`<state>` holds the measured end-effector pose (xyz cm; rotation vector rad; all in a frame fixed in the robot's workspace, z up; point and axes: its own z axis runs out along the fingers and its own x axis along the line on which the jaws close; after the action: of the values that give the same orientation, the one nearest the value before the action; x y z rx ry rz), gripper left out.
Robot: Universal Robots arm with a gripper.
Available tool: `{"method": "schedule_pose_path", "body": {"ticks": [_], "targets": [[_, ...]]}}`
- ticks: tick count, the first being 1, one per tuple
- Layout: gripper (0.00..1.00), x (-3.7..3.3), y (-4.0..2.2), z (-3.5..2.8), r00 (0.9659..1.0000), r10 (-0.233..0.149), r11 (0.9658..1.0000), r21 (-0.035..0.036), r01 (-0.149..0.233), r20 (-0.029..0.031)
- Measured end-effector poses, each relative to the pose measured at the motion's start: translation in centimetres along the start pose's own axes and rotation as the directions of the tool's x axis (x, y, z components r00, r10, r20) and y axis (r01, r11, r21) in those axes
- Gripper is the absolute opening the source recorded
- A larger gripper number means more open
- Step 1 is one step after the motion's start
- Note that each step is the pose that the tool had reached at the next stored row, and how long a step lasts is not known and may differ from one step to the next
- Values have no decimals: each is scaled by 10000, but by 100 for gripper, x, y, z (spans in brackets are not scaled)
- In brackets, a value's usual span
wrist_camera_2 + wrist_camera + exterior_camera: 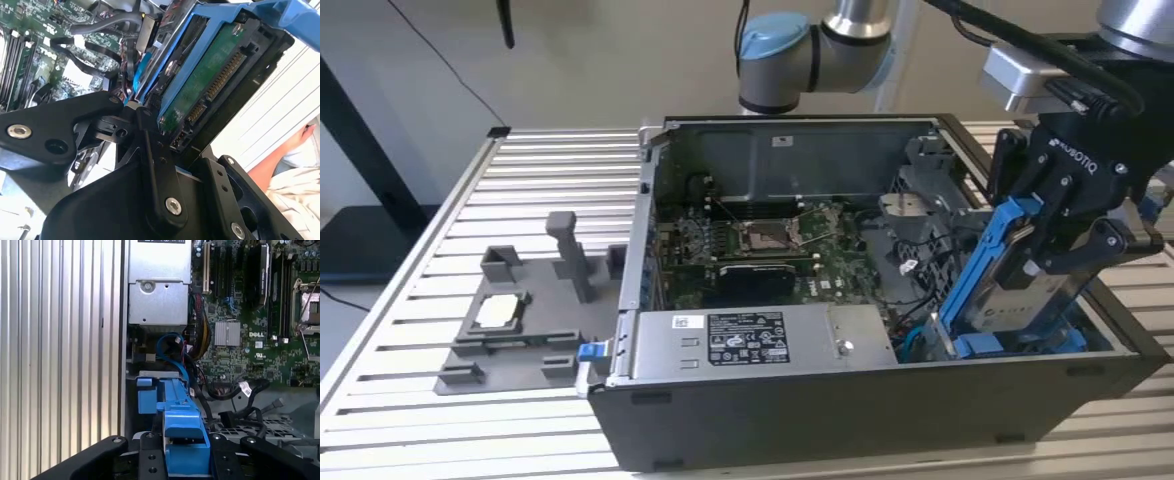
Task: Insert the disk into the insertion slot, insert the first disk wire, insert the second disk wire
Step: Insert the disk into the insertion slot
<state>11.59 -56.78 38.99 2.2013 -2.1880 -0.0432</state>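
My gripper [1062,250] is shut on the disk [1023,290], a silver drive in a bright blue carrier [983,265]. The disk stands on edge, tilted, with its lower end down in the insertion slot [1014,346] at the front corner of the case on the exterior view's right. In the second wrist view the disk's green board and connector [212,82] show beside a black finger [156,165]. The first wrist view looks down the blue carrier [182,435] into the grey bay [157,374]. A blue cable [172,340] and black cables [235,390] lie loose next to the bay.
The open computer case [854,410] lies on a ribbed aluminium table [547,170]. Inside are the motherboard [774,250] and a grey box with a sticker [747,340]. A grey fixture [520,320] stands on the exterior view's left. A person's arm [280,155] is beyond the case.
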Motion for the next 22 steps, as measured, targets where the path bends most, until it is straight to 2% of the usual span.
{"method": "schedule_pose_path", "body": {"ticks": [10, 19, 20, 21, 22], "targets": [[33, -1, -8, 167, 10000, 0, 10000, 1, 0, 0], [34, -1, -8, 172, 10000, 0, 10000, 3, 0, -1], [40, -1, -8, 172, 10000, 0, 10000, 3, 0, -1], [40, -1, -8, 172, 10000, 0, 10000, 3, 0, -2], [47, -1, -8, 173, 10000, 0, 10000, 3, 0, -1]]}}
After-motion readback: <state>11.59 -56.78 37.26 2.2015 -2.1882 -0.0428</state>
